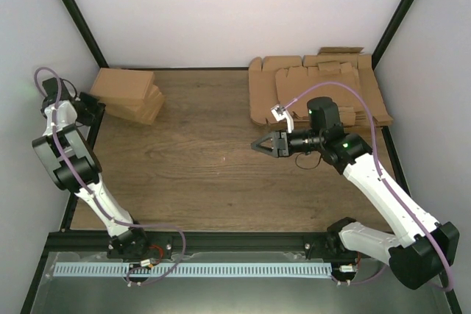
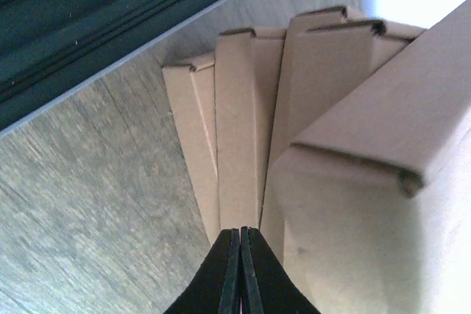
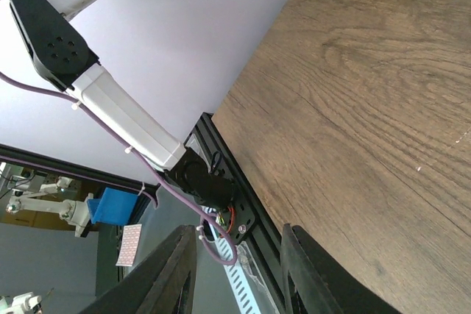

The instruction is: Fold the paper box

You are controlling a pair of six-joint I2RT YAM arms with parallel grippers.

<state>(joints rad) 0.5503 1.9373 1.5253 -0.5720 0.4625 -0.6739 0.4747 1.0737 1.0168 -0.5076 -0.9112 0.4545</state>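
No single loose die-cut paper box shows apart from the piles. My right gripper (image 1: 259,145) hangs open and empty over the wooden table (image 1: 199,159), pointing left, just in front of the thick pile of flat brown cardboard sheets (image 1: 316,90). In the right wrist view its fingers (image 3: 180,277) stand wide apart with nothing between them. My left gripper (image 1: 98,110) is at the far left, shut and empty. Its tips (image 2: 241,255) rest right at the pile of compact brown cartons (image 2: 250,123).
The carton pile (image 1: 129,93) sits at the back left, the sheet pile at the back right corner. A black frame rail (image 1: 221,240) runs along the near edge. White walls and black posts enclose the table on three sides.
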